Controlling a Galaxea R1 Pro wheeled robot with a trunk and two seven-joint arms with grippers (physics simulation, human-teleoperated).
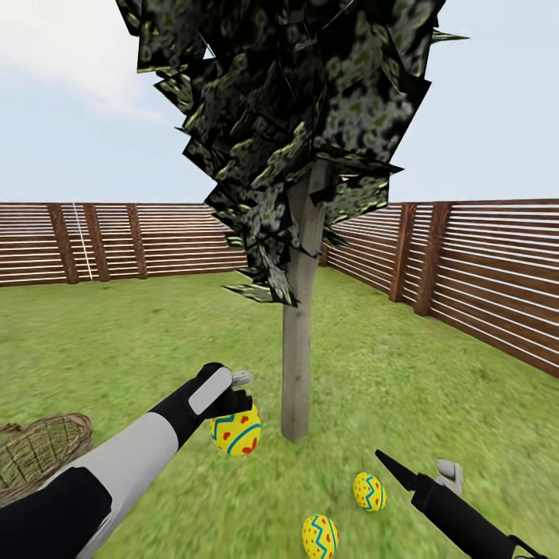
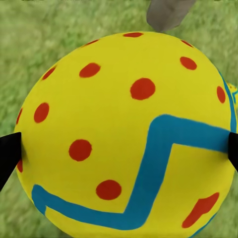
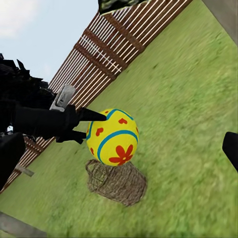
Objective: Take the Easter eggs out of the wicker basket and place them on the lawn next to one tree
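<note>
1. Head view. Your left pincer [image 1: 233, 404] holds the third egg [image 1: 236, 433] clamped between its fingers, in the air above the lawn [image 1: 140, 341], just beside the pale trunk of the tree [image 1: 296, 365]. Two eggs already lie on the grass near the trunk base: one [image 1: 369, 491] closer to the tree, one [image 1: 320, 536] nearer you. The wicker basket [image 1: 43, 454] sits on the lawn off to your left; what shows of its inside looks empty. The right pincer [image 1: 419, 481] hangs low near the two grounded eggs; one dark finger [image 1: 392, 468] sticks out, but you cannot tell its opening from here.
   - Risk: the egg hangs clear of the grass. Release from this height and it may bounce or roll away from the trunk, or knock the nearer grounded egg out of place.
   - Risk: a swing of the right arm could nudge the two placed eggs.

2. Left wrist view. The held egg [image 2: 129, 134] is seen close up, with a dark fingertip [image 2: 9, 153] at either flank, so the grip sits across its widest part. Blurred grass and the foot of the trunk show behind.
   - Adds: contact on both sides, which the head view hides. It gives no height, but shows the tree just beyond the egg.

3. Right wrist view. It looks across at the left pincer [image 3: 91, 124] and its egg [image 3: 113, 137], with the basket [image 3: 118, 181] on the grass behind and the fence [image 3: 114, 49] beyond.
   - Adds: a side look showing a gap under the egg. Both dark tips of the right pincer [image 3: 230, 148] show at the edges, wide apart; it is open.
</note>
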